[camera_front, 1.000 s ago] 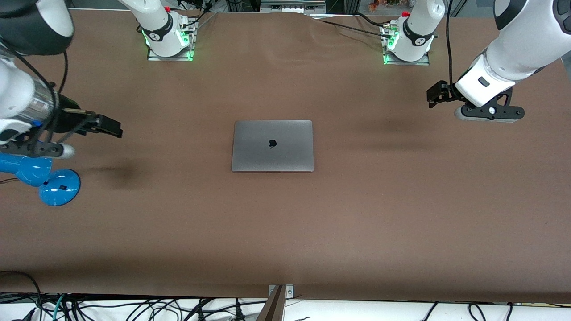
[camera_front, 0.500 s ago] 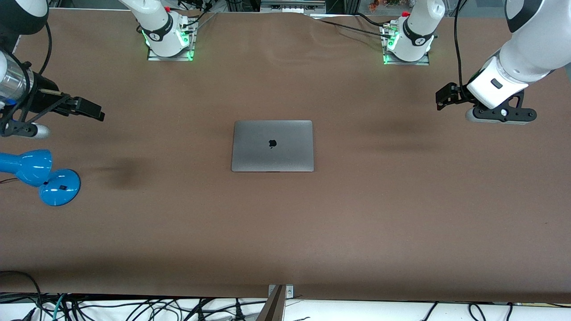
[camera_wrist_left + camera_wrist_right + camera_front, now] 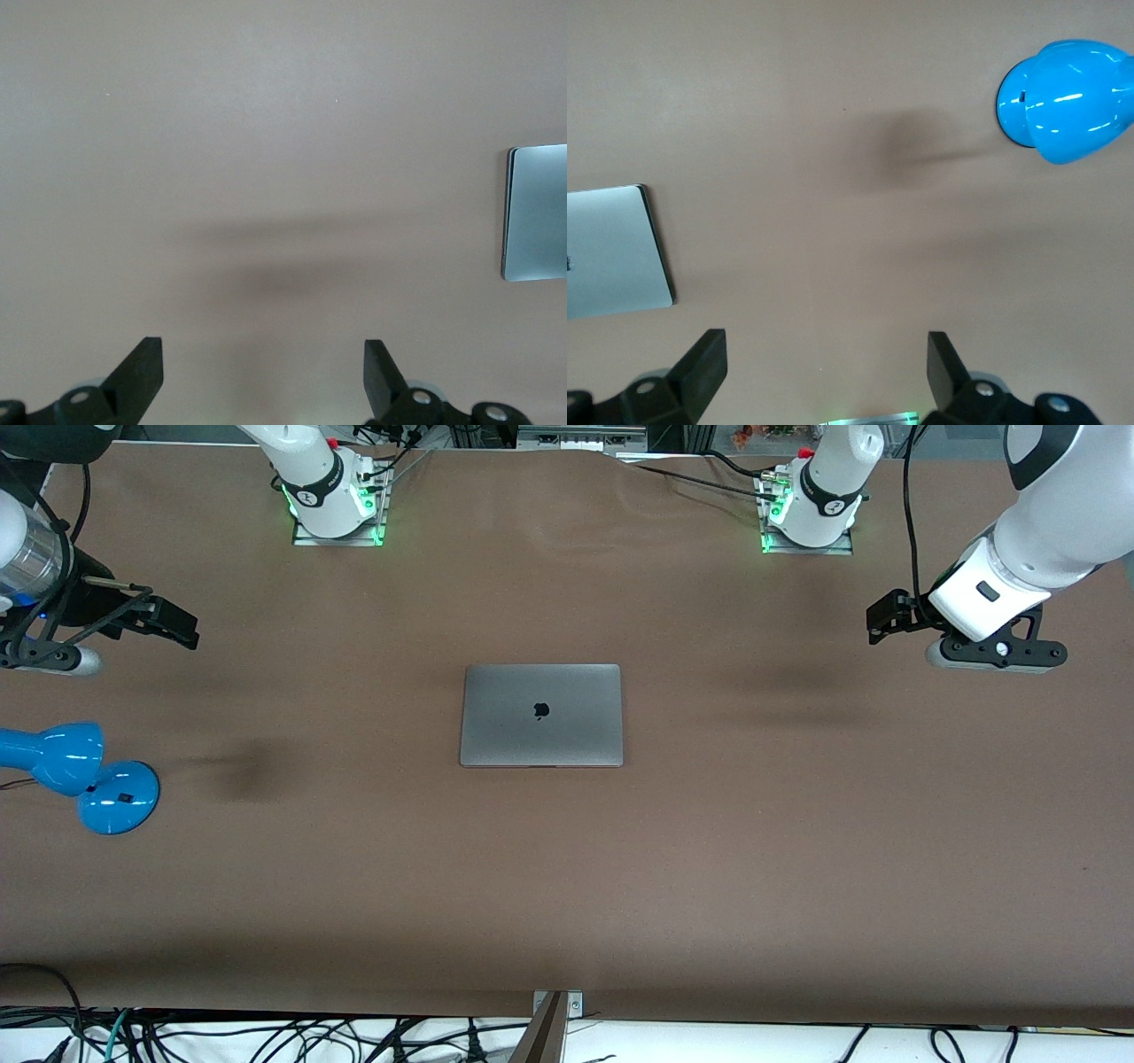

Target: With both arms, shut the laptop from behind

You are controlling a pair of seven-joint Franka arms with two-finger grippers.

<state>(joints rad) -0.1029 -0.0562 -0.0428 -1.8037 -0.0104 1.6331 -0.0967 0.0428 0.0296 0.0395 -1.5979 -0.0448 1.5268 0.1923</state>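
The space-grey laptop (image 3: 541, 715) lies shut and flat in the middle of the brown table, its black apple logo facing up. A corner of it shows in the left wrist view (image 3: 536, 212) and in the right wrist view (image 3: 616, 251). My left gripper (image 3: 886, 618) hangs open and empty above bare table toward the left arm's end, well apart from the laptop. Its fingers (image 3: 142, 372) stand wide apart. My right gripper (image 3: 173, 622) hangs open and empty above the table toward the right arm's end, also well apart from the laptop. Its fingers (image 3: 704, 359) are spread wide.
A blue desk lamp (image 3: 75, 771) stands at the right arm's end of the table, nearer to the front camera than the right gripper; it also shows in the right wrist view (image 3: 1067, 102). Both arm bases (image 3: 332, 500) stand along the table's edge. Cables hang below the table's front edge.
My right gripper has drawn back and upward, away from the laptop and off the lamp. My left gripper has moved slightly outward toward its end of the table. The laptop has not moved.
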